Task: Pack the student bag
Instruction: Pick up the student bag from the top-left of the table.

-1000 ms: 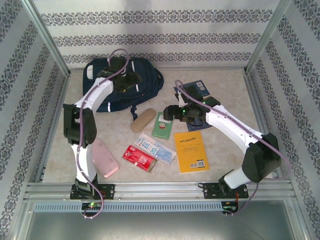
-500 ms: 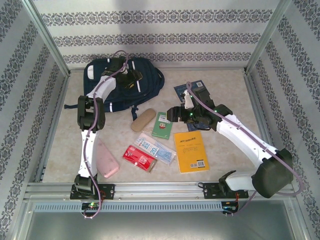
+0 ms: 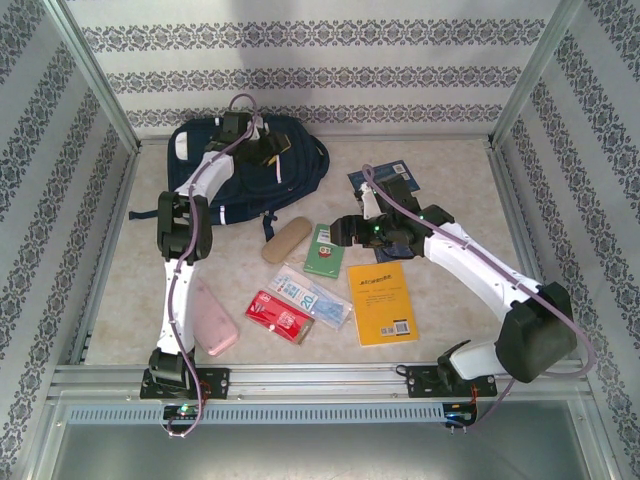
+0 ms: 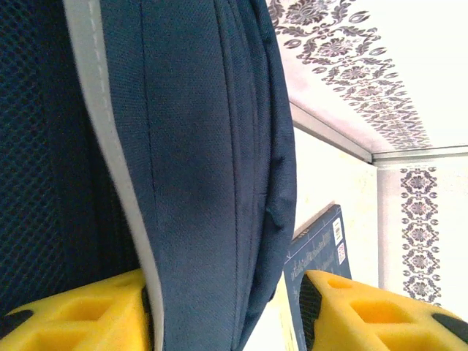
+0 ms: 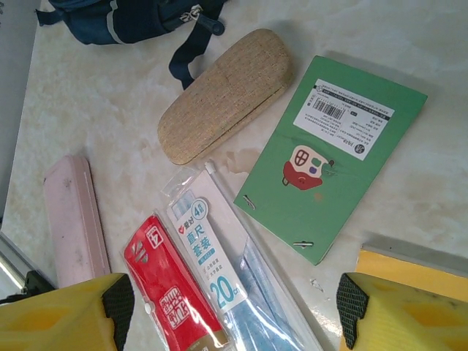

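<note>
The student bag [image 3: 225, 185], navy with thin white stripes, lies at the far left of the table. My left gripper [image 3: 262, 150] hovers at its upper right side. In the left wrist view the gripper [image 4: 223, 322] is open, with a fold of the bag [image 4: 205, 161] between the yellow fingers [image 4: 73, 314]; the fabric touches the left one and stands apart from the right one. My right gripper [image 3: 345, 230] is open above the table's middle. In the right wrist view the gripper [image 5: 234, 314] has a clear ruler packet [image 5: 212, 248] and a red packet [image 5: 172, 285] below it.
A green notebook [image 3: 325, 250], tan glasses case [image 3: 286, 238], pink pencil case [image 3: 210, 315], yellow book [image 3: 382, 302] and dark blue book [image 3: 385, 180] lie loose on the table. A bag strap [image 5: 191, 55] trails toward the glasses case [image 5: 227, 95]. Metal frame posts line both sides.
My left arm has reached lower, and its gripper has shifted slightly back and right along the bag. The right arm's elbow has swung outward while its gripper stays near the green notebook.
</note>
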